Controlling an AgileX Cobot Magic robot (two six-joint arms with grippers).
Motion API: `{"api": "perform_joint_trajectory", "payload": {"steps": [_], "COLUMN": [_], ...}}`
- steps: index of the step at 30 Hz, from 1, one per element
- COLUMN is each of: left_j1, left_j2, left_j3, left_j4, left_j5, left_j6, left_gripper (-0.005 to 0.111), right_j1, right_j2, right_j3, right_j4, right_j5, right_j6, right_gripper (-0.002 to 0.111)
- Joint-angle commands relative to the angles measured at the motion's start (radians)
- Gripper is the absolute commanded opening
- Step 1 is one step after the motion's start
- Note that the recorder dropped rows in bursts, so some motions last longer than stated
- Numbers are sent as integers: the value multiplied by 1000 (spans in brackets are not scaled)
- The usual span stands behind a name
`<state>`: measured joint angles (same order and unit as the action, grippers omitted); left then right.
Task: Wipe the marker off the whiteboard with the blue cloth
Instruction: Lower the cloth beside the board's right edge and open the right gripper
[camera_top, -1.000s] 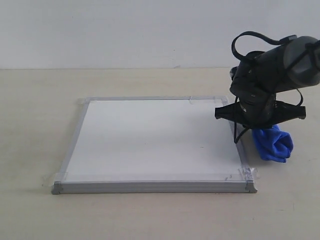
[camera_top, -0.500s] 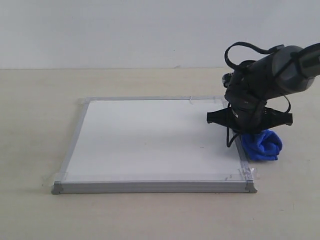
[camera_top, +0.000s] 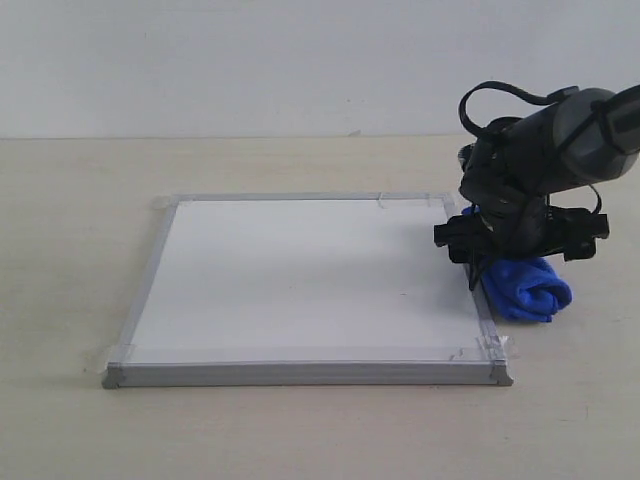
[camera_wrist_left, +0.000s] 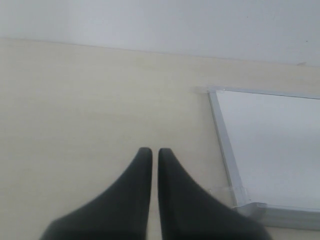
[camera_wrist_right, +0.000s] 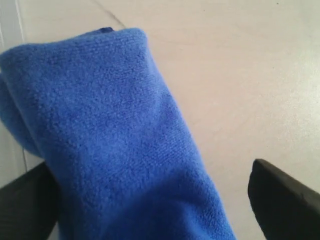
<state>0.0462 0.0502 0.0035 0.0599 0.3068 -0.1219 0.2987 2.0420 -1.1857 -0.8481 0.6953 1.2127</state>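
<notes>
Spreading across the lower middle of the exterior frame, the board (camera_top: 300, 270) shows no marker line I can make out; the arm (camera_top: 560, 140) at right may hide it. At its right edge lies the cloth (camera_top: 528, 288), the right claw (camera_wrist_right: 150, 205) open astride it, one finger (camera_wrist_right: 22, 205) touching, one apart, so a shallow pinch might catch only a fold and shed the bundle mid-wipe. The left claw (camera_wrist_left: 151, 165), outside that frame, is closed on nothing.
</notes>
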Motion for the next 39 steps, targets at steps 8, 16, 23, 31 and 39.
{"api": "perform_joint_trajectory", "payload": {"steps": [8, 16, 23, 31, 39], "left_j1": [1, 1, 1, 1, 1], "left_j2": [-4, -4, -4, -4, -4], "left_j3": [-3, -3, -3, -3, -3], "left_j4": [-7, -7, -7, -7, -7], "left_j5": [-3, -3, -3, -3, -3], "left_j6": [4, 4, 4, 4, 4], "left_gripper": [4, 4, 4, 4, 4], "right_j1": [10, 10, 10, 10, 10], "right_j2": [-179, -294, -237, -203, -203], "right_j3": [-3, 5, 113, 152, 218], "right_j4": [34, 18, 24, 28, 55], "right_j5": [-85, 98, -10, 17, 0], "right_j6": [-162, -396, -400, -378, -393], "right_gripper": [78, 0, 1, 1, 1]}}
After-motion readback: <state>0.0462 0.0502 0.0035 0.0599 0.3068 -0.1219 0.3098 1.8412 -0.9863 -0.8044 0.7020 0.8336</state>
